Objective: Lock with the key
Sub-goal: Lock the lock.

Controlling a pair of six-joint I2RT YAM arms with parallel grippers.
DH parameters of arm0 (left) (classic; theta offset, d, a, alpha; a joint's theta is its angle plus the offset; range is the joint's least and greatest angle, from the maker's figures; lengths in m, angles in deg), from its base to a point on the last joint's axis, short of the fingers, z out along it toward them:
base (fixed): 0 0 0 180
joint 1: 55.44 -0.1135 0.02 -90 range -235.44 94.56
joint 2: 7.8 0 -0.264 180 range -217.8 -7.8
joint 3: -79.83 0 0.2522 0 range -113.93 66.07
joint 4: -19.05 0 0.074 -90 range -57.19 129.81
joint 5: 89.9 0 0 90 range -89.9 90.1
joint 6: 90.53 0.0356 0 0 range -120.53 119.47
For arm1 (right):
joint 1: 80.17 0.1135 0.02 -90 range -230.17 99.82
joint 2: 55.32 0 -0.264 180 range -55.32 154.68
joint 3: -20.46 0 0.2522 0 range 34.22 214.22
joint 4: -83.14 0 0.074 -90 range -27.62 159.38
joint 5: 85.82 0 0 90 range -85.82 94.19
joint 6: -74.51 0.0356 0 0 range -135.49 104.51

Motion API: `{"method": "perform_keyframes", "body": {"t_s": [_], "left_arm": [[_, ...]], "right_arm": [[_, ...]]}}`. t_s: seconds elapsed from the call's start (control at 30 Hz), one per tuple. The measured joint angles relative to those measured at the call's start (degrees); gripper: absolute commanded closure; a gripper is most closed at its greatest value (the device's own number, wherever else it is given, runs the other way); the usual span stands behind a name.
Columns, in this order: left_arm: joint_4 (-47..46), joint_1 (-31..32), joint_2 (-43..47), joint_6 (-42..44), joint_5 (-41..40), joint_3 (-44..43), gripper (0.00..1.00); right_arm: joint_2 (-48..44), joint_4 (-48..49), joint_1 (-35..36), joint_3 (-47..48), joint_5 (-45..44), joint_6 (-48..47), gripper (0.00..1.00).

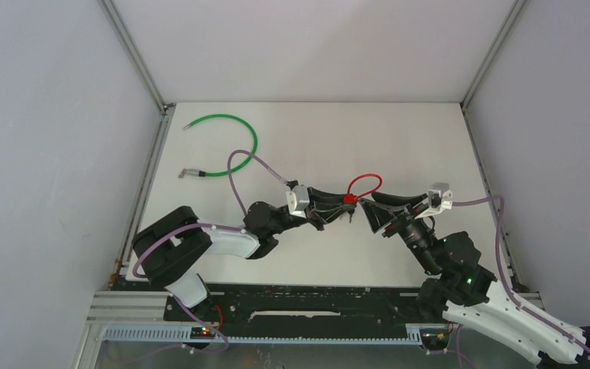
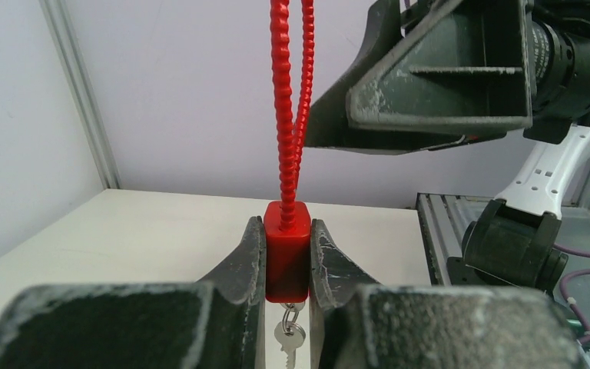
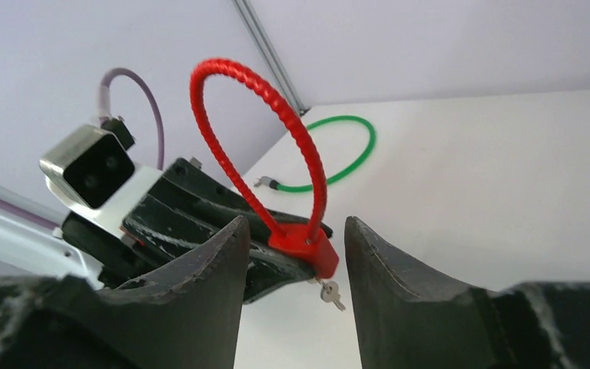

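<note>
The left claw [image 1: 344, 206] is clamped narrow on the red cable lock [image 2: 286, 254], its two fingers pressed against opposite sides of the block-shaped body. The lock is held up off the white tabletop [image 1: 399, 138], about midway between the two arms. Its ribbed red loop [image 2: 280, 115] rises from the top of the body, and a small silver key [image 2: 289, 338] hangs beneath it on a ring.

The right claw [image 3: 294, 231] faces the left one from the other side. Its jaws stand apart, both still short of the lock body, so it grips nothing.

Farther back on the left of the tabletop lies a curved green cable [image 1: 254, 141], well apart from both claws.
</note>
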Motion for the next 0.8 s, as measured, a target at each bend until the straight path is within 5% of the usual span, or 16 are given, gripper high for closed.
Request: {"method": "perform_keyframes", "body": {"t_s": [0.67,0.8], "left_arm": [[0.0,0.0,0.0,0.35,0.79,0.0,1.0],[-0.02,0.0,0.0,0.35,0.76,0.0,1.0]], "right_arm": [[6.21,4.72,-1.95,0.0,-0.33,6.82,0.75],[6.64,4.7,-1.95,0.0,0.28,7.06,0.92]]}}
